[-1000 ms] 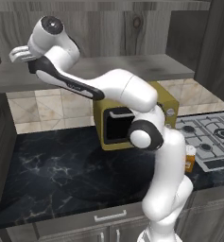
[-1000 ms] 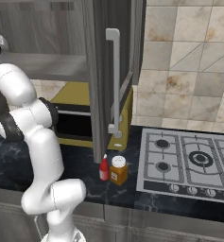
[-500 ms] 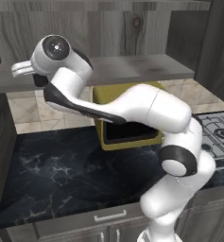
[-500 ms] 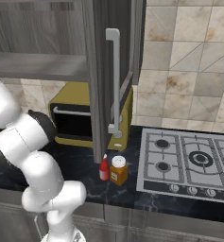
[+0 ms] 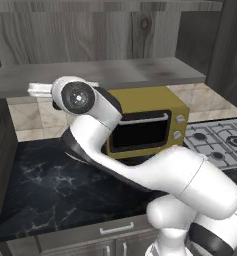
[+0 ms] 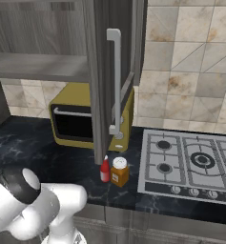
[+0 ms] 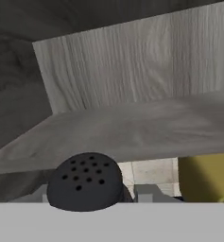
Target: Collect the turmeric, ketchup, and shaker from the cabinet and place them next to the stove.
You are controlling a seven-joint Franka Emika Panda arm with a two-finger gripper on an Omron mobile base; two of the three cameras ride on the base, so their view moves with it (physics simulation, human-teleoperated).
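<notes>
A: What stands around the stove [image 6: 190,162]?

B: In the right base view the ketchup [image 6: 105,170] and the turmeric [image 6: 119,171] sit on the dark marble desk [image 6: 52,162], just left of the stove's front corner, touching or nearly so. The ketchup is the slim red bottle with a tapered cap; the turmeric is squat and orange with a white lid and a pale label. Behind them, further left of the stove, is the yellow microwave [image 6: 76,121]. The open cabinet door [image 6: 109,76] with its long white handle [image 6: 115,81] hangs above the two bottles and hides part of the microwave.

A: And the shaker?

B: The hand view has it: the shaker [image 7: 85,182] shows its black domed top dotted with small holes, low in the picture, with the gripper [image 7: 92,194] around it. The jaws are clenched on the shaker, a grey fingertip [image 7: 149,193] showing at each side. It sits just in front of the edge of the grey cabinet shelf [image 7: 132,132], well away from the stove.

A: What does the left base view add?

B: The arm reaching up and left, away from the stove [image 5: 220,142], its hand at the shelf's front edge [image 5: 105,75]. The arm's own hand blocks the shaker there.
</notes>
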